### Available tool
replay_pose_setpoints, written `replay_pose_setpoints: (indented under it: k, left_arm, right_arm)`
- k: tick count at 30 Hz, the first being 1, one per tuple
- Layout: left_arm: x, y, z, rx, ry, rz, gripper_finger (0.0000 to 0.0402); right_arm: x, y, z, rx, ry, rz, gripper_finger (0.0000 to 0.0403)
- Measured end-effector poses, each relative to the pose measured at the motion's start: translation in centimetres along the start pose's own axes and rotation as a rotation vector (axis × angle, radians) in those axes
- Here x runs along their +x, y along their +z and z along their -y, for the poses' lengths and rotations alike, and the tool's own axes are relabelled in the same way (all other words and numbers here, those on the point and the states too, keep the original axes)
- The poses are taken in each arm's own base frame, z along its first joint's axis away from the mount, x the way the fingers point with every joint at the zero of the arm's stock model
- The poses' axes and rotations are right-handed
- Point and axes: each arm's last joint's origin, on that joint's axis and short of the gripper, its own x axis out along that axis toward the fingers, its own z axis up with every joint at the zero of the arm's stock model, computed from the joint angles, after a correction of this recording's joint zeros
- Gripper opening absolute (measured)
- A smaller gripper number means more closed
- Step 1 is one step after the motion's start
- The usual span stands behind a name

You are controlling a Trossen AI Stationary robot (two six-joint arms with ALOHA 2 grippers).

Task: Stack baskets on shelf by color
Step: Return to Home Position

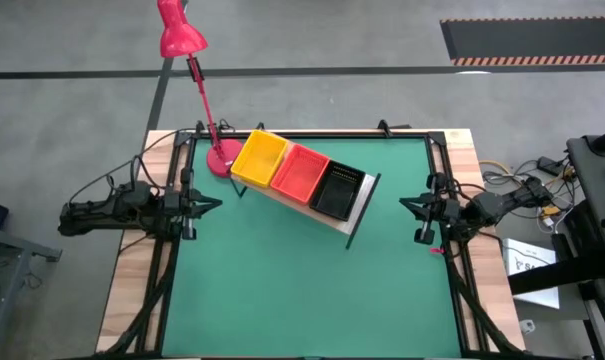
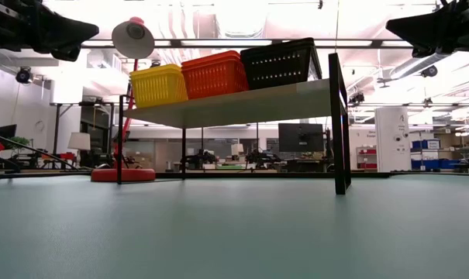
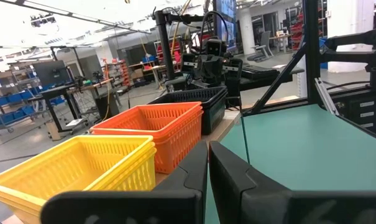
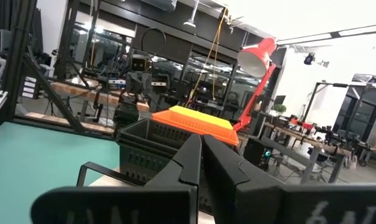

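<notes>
Shelf [image 1: 365, 200]: light-wood plank with a white edge on thin black legs. It stands at an angle on the far half of the green mat [image 1: 302, 290], one end just beside the base of the red desk lamp [image 1: 180, 35].

Baskets: three groups in a row on the plank, sorted by colour and touching side to side.
- Yellow baskets [image 1: 259, 157]: at the lamp end; nested rims show in the left wrist view.
- Red-orange baskets [image 1: 300, 171]: in the middle, between yellow and black.
- Black baskets [image 1: 338, 189]: at the end nearer the right arm, with a strip of bare plank beyond them.

Left gripper [image 1: 215, 204]: at the mat's left edge, raised above the table and well apart from the shelf, pointing inward. Its fingers are drawn together and hold nothing.

Right gripper [image 1: 404, 203]: at the mat's right edge, also raised, facing the shelf's black end without touching it. Its fingers are pressed together and hold nothing.
</notes>
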Motion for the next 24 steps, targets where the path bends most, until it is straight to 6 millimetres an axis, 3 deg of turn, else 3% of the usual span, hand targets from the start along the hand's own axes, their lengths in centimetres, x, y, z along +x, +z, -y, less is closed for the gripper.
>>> replay_pose_setpoints:
  k: [24]
  left_arm:
    - [0.0, 0.0, 0.0, 0.0, 0.0, 0.0, 0.0]
  right_arm:
    - [0.0, 0.0, 0.0, -0.012, 0.0, 0.0, 0.0009]
